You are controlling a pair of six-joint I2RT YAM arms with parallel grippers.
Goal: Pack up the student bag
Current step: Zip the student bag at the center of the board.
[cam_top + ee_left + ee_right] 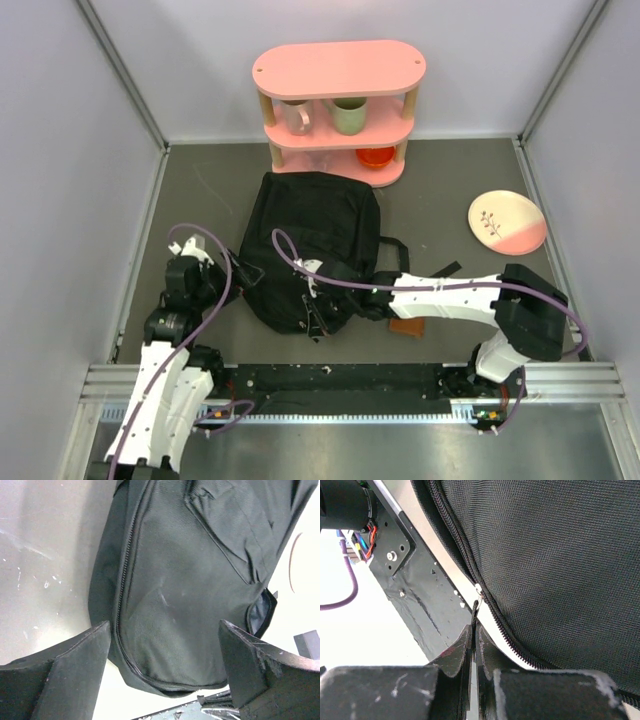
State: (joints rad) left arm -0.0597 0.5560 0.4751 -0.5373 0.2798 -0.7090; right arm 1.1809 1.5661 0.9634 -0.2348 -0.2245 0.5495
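The backpack (315,245) lay flat mid-table, just near of the pink shelf (338,110). The left gripper (164,630) hung at its left side, jaws spread wide, empty. The right gripper (474,632) pinched the zipper pull (476,609) at the backpack's near edge. Opening the zipper seemed the step in hand; next, the pull likely needed drawing along its track while the left gripper steadied the fabric.

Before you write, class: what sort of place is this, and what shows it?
Probably a robot test cell: white walls enclose a table, two arms sit on a rail, with a pink shelf as prop.
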